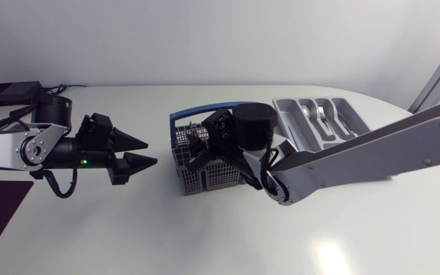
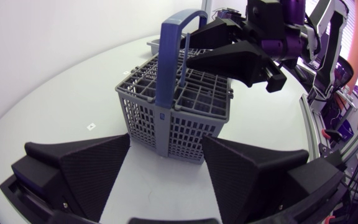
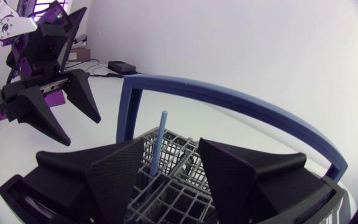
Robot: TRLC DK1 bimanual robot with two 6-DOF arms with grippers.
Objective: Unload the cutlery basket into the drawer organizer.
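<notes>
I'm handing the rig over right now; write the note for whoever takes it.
Left gripper: open, empty, beside the basket.
Right gripper: open over the basket, fingers either side of a blue-handled piece standing in it, not gripping.
Drawer organizer, past the right arm, already holds some cutlery.
Left: grasp the blue-handled piece, move it to the organizer, check the basket for more.

Nothing here can be read, no words, numbers or labels. The only marks are a few small white squares point(image 2: 91, 126) on the worktop point(image 2: 55, 93), ahead of the left hand point(image 2: 166, 144) and off to one side of it. They are too tiny to show any print.
</notes>
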